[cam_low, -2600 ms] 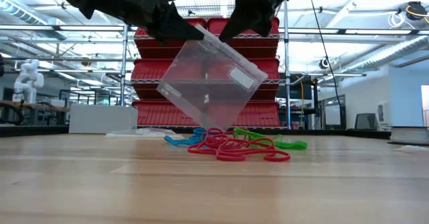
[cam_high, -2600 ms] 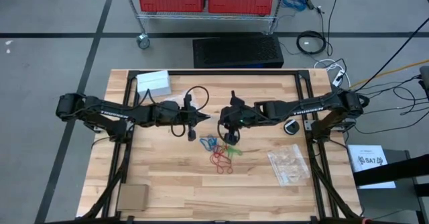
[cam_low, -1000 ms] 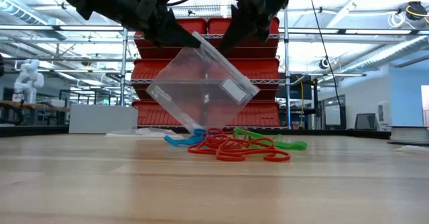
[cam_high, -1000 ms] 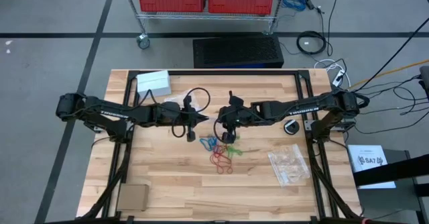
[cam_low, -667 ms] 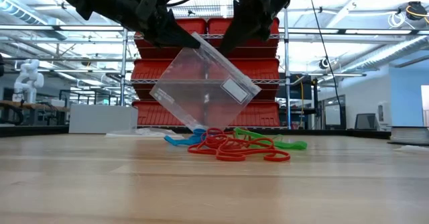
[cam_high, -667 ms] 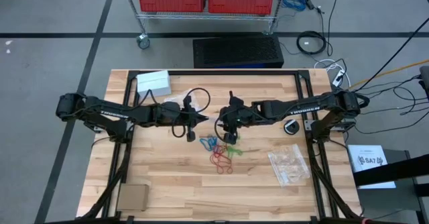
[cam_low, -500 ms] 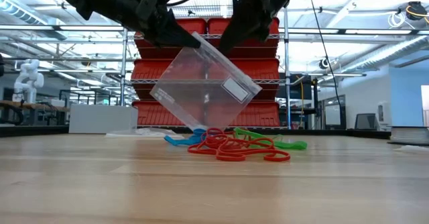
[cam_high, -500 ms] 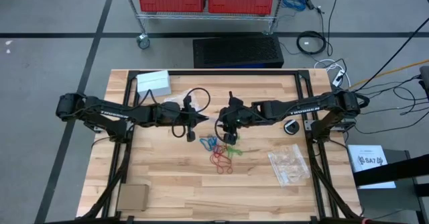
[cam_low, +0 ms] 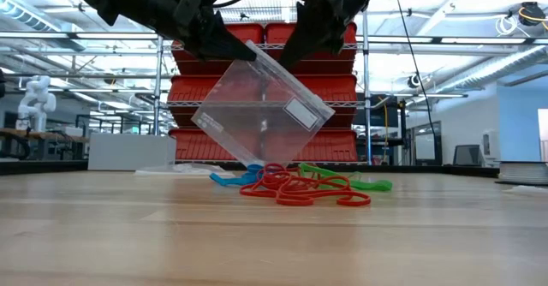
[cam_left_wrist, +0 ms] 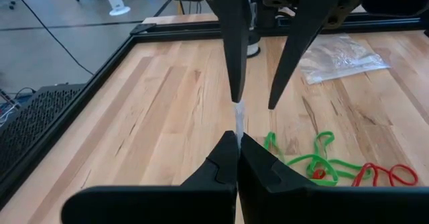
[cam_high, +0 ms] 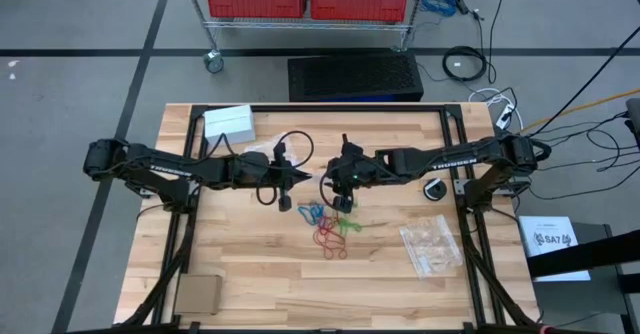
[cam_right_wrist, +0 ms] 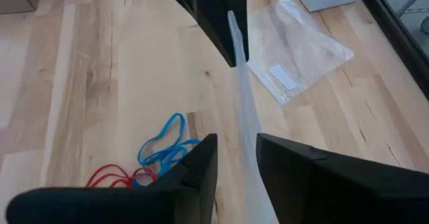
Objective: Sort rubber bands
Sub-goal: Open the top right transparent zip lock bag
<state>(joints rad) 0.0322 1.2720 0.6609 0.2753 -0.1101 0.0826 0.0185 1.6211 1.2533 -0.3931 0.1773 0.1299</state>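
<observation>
Rubber bands [cam_low: 300, 186] lie in one loose tangle on the bench [cam_low: 128, 235], mid-bench, right under the clear bag [cam_low: 261, 106]. Pile's long axis runs across the low view: blue loops at one end, red in the middle, green at the other end. Indiv. loops overlap, so no count possible.

Left hand [cam_low: 231, 46] is pressed together, pinching the bag's upper corner. Bag hangs tilted, one corner pointing down at the pile; whether that corner touches the bands can't be told. Bag seen edge-on in both wrist views, just a thin strip.

Right hand [cam_low: 300, 50] sits at the bag's top edge beside the left, fingers [cam_right_wrist: 194, 174] a bit apart w/ the bag edge running between them; no contact visible.

More clear bags [cam_high: 430, 246] lie flat, well apart from the pile. Both arms' bases cut off in low view.
</observation>
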